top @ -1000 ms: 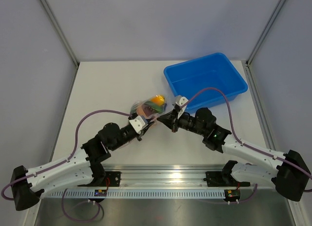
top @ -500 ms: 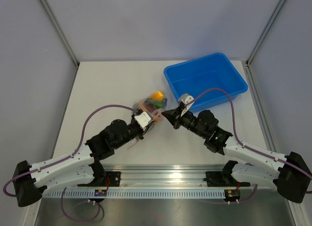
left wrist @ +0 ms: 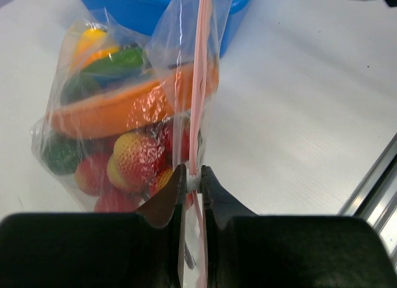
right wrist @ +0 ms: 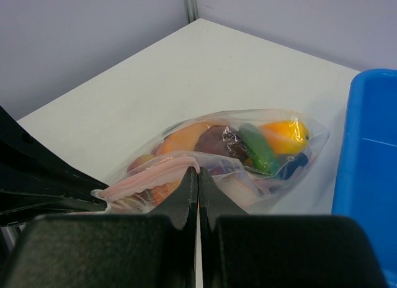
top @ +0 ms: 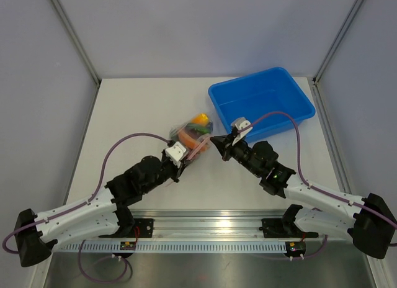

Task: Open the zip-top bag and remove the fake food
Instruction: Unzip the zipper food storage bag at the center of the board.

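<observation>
Toward 7 o'clock of the zip-top bag point(top: 193, 131), the left gripper point(top: 182, 153) is clamped on the pinkish zip strip point(left wrist: 200, 83) of the clear, crinkly pouch, which is set mid-table point(top: 136, 108). Glossy, rounded fake food point(left wrist: 133, 157) is packed inside. At the bag's 4 o'clock, the right gripper point(top: 215, 139) is fully closed, tips against the film; any grasp cannot be told. A smooth blue rectangular bin point(top: 260, 102) is placed near, at 1 o'clock.

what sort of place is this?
Most likely a lab robot test cell, not a kitchen: a white table walled by plain grey panels, left arm and right arm bolted to a metal rail at its near edge, and only props on it, a blue bin and a zip-top bag of fake food.
</observation>
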Robot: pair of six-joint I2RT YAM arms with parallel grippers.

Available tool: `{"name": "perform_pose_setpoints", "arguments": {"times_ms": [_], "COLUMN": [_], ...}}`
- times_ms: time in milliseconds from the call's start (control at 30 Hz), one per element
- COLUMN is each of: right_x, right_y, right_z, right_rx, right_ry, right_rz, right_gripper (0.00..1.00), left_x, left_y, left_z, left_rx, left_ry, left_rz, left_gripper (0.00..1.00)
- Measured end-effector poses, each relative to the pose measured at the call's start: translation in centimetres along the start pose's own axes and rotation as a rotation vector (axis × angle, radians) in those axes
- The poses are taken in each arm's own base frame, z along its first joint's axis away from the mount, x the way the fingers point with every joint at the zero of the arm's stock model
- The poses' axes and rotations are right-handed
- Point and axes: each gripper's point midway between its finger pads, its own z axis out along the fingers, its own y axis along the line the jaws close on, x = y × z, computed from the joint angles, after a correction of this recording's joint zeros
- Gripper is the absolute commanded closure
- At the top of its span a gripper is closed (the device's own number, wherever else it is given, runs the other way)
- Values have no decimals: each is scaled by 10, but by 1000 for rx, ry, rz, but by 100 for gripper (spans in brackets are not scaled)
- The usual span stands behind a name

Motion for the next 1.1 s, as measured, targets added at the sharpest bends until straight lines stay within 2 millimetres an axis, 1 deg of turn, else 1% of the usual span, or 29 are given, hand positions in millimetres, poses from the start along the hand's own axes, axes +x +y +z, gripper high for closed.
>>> {"name": "perform_pose_setpoints", "arguments": {"times_ms": [200, 333, 467, 767, 1000, 1100], "right_x": [0, 6, 5, 0, -1, -1], "right_y": [-12, -22, -30, -36, -38, -38], "right_z": [-1, -5, -7, -7, -8, -8], "right_rx": [69, 119, 161, 201, 211, 213], "right_ry": [-19, -16, -24, -47, -51, -51], "right_rz": [1, 1, 2, 5, 8, 9], "right_gripper": [100, 100, 100, 100, 100, 100], "left_x": [15, 28, 32, 45, 72, 81], "left_y": [1, 0, -2, -11, -17, -23], "left_z": [5, 10, 8, 5, 6, 4], "left_rx": [-24, -27, -27, -28, -40, -33], "left_ry": [54, 105, 121, 168, 213, 229], "left_rz": [-37, -44, -68, -190, -281, -297], "left_gripper": [99, 99, 97, 95, 98, 97]}}
